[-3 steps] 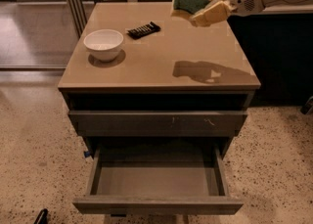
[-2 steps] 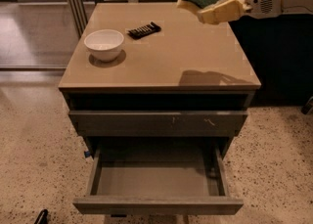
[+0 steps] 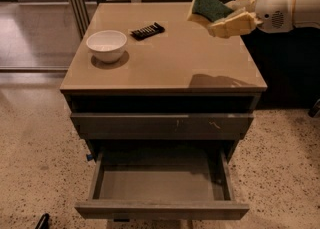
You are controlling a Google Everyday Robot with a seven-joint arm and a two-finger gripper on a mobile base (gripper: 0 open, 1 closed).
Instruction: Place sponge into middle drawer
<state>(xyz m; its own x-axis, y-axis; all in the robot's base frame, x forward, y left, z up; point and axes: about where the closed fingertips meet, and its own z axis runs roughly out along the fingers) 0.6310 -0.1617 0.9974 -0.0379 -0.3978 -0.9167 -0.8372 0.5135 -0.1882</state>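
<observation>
A white bowl [image 3: 106,45] sits upright on the tan surface [image 3: 170,68], at 9 o'clock from its middle. A black ribbed bar [image 3: 147,31] lies near the bowl, at 2 o'clock from it, and the two are apart. A dark shadow [image 3: 215,80] falls on the surface at 4 o'clock, below the pincer [image 3: 217,17], which hangs over the 2 o'clock corner. The upper drawer front [image 3: 125,124] bears pale scratches right of centre. Speckled floor [image 3: 35,148] surrounds the cabinet.

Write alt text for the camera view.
The gripper holds the sponge in the air, green face up, above the back right corner of the cabinet top. Below, the middle drawer stands pulled out, its visible floor bare. A white bowl and a black ribbed bar sit on the top, further left in the image.
</observation>
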